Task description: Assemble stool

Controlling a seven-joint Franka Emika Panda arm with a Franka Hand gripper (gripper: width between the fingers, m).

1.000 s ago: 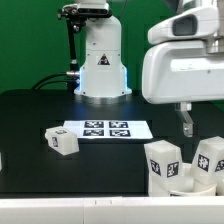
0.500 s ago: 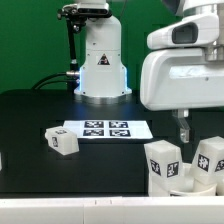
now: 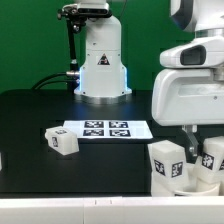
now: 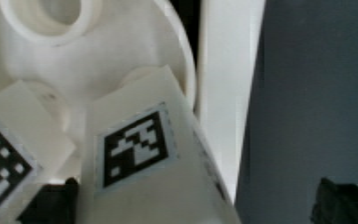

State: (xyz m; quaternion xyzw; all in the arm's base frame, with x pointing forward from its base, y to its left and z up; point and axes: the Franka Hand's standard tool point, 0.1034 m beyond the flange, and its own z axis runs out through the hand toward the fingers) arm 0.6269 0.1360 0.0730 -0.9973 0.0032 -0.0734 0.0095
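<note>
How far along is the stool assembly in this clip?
Seemingly done: one upright leg and a second upright leg stand at the seat on the exterior view's right; whether they are fastened cannot be told. In hand: the gripper is open, straddling one of them and gripping nothing. Left: a loose leg lies on the table beside the marker board.

Marker board [image 3: 105,129] lies mid-table [image 3: 30,110], robot base [image 3: 102,65] behind it. Loose leg [image 3: 60,141] lies just beside the board, exterior view's left. Second leg [image 3: 164,163] and third leg [image 3: 213,155] stand side by side, exterior view's right.
</note>
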